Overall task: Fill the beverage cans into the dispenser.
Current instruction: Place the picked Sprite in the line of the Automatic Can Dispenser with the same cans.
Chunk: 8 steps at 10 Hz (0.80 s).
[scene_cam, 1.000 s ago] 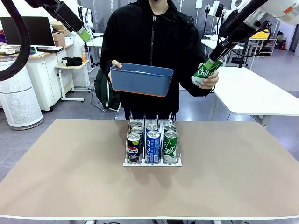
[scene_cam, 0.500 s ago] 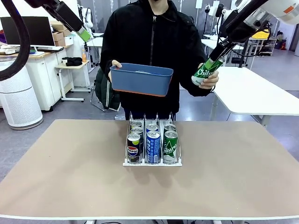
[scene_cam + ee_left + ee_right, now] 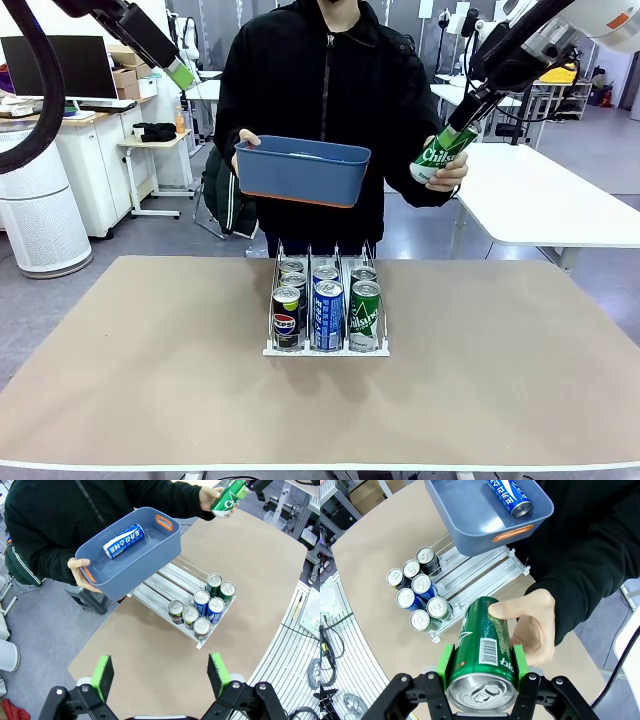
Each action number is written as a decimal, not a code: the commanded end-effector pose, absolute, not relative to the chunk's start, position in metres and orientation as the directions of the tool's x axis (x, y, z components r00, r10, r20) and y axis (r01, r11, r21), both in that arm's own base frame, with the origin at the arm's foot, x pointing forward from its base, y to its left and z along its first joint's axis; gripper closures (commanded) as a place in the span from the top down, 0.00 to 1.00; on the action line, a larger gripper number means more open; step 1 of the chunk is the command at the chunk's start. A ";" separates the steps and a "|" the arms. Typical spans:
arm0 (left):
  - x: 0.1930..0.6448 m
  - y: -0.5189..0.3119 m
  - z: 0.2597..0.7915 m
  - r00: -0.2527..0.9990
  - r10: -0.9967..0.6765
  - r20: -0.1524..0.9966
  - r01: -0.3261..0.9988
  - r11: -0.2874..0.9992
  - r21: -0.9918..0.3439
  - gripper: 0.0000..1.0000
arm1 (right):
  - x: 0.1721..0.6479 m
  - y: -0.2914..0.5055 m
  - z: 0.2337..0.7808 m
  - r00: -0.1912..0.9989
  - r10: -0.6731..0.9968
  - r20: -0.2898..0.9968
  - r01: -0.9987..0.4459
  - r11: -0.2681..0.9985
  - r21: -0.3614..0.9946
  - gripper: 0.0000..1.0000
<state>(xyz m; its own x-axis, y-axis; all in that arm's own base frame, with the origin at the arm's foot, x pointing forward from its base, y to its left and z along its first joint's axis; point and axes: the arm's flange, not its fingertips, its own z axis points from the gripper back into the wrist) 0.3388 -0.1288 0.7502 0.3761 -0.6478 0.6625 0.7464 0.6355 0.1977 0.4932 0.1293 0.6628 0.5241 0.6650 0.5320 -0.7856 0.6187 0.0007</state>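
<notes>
The white wire dispenser [image 3: 325, 351] stands at the table's middle with several beverage cans [image 3: 327, 314] upright in its three lanes, black, blue and green. My right gripper [image 3: 458, 122] is shut on a tilted green can [image 3: 438, 156] high at the far right. The person's hand [image 3: 450, 176] cups that same can. In the right wrist view the green can [image 3: 482, 652] sits between my green pads [image 3: 445, 665]. My left gripper [image 3: 161, 674] hangs open high above the table's left side, holding nothing. A blue can [image 3: 123, 541] lies in the blue tub.
The person stands at the far edge holding the blue tub [image 3: 303, 170] in the air over the dispenser's back end. The dispenser's rear rails [image 3: 170, 582] carry no cans. Bare tabletop [image 3: 140, 360] spreads on both sides of the dispenser.
</notes>
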 end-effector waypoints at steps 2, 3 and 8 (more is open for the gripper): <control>0.339 -0.128 0.750 0.379 -0.643 0.666 0.745 0.638 0.192 1.00 | 0.493 0.129 0.663 0.523 0.667 0.531 -0.787 0.617 0.001 0.18; 0.339 -0.128 0.750 0.379 -0.643 0.666 0.745 0.638 0.192 1.00 | 0.493 0.129 0.663 0.523 0.667 0.531 -0.787 0.617 0.001 0.18; 0.339 -0.128 0.750 0.379 -0.643 0.666 0.745 0.638 0.192 1.00 | 0.493 0.129 0.663 0.523 0.667 0.531 -0.787 0.617 0.001 0.18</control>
<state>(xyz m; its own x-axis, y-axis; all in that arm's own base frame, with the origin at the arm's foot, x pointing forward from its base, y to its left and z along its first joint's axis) 0.3388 -0.1288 0.7502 0.3761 -0.6478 0.6625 0.7464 0.6355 0.1977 0.4932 0.1294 0.6609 0.5264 0.6662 0.5283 -0.7863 0.6178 0.0043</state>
